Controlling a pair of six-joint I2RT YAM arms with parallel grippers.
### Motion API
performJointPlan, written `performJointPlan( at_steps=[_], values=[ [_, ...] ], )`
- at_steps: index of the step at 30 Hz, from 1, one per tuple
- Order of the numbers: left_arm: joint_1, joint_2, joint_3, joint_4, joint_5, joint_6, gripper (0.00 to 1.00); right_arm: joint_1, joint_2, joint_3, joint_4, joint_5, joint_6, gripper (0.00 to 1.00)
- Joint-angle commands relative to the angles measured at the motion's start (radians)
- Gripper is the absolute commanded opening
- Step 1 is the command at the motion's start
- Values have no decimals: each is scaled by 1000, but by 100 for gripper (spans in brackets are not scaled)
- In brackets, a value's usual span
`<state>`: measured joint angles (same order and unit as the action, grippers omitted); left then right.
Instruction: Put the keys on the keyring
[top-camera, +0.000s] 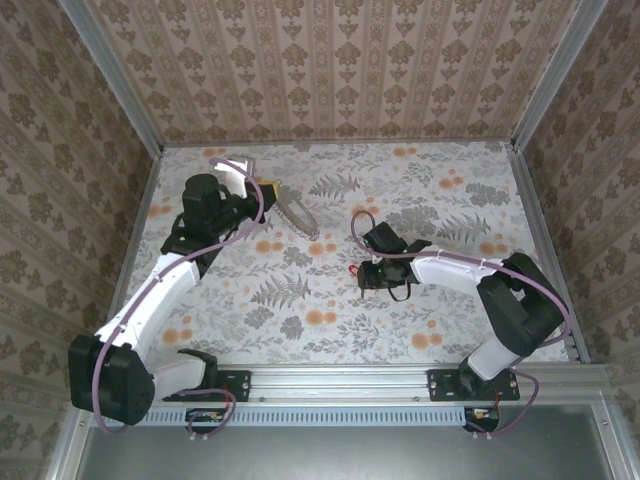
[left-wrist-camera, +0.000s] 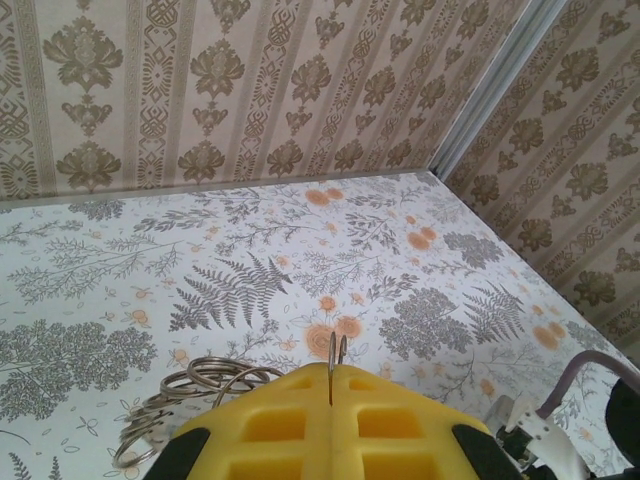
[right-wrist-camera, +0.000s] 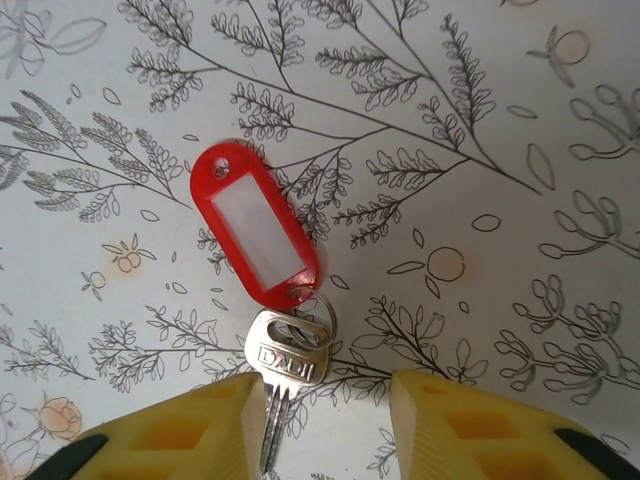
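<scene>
Keyring (left-wrist-camera: 336, 348) is sitting clamped in your left gripper (left-wrist-camera: 331, 388); your right gripper (right-wrist-camera: 325, 388) is hovering part-open over the red-tagged key (right-wrist-camera: 285, 355). Be centring its blade before closing.

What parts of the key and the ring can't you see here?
Key tip: right wrist view, cut off by the bottom edge.
Ring: left wrist view, partly behind the yellow left claw.
Key teeth: top view, too small.
</scene>
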<state>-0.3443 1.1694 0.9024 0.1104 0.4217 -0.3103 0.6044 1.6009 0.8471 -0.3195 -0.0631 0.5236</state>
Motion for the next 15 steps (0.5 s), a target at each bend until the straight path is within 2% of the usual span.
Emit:
performJointPlan(
  at_steps=[1,15],
  values=[
    [-8,-11,-1,57,7,4,0,-6,37,-10,44,-28,36,36],
    [-15,-7,-8,57,3,8,0,-12,87,16,87,-53,41,28]
  ],
)
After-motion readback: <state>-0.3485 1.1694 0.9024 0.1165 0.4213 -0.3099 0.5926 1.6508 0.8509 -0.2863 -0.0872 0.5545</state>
